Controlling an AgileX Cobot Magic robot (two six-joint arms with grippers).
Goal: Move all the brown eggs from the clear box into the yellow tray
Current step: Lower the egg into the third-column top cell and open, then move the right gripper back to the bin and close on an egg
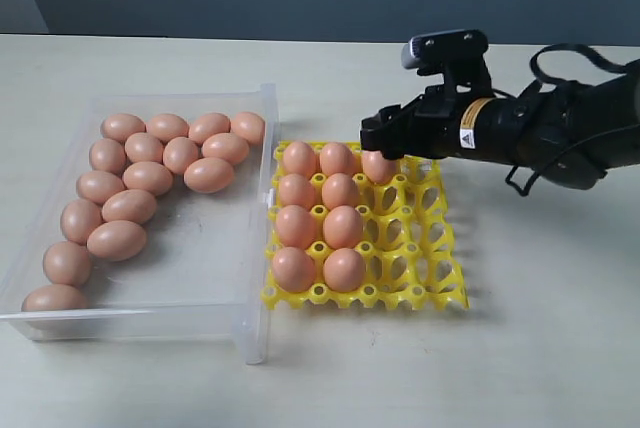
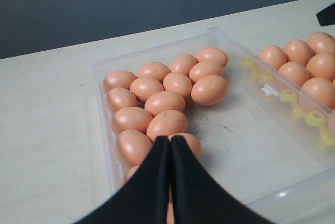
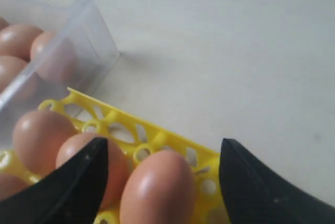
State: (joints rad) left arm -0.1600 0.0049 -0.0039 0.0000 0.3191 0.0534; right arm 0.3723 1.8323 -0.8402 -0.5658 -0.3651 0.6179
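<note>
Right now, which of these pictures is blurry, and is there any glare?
Right wrist view: soft throughout, the nearest egg and the black fingers blurred. Left wrist view: box eggs crisp, shut fingers fuzzy, a small glint on the box rim. Exterior view: even light, faint shadows only.

Black right arm (image 1: 540,133) extends nearly level from the right, grey wrist camera (image 1: 445,48) mounted on top. Right jaws: spread wide apart. Left jaws: black, tapered, pressed together tip to tip.
</note>
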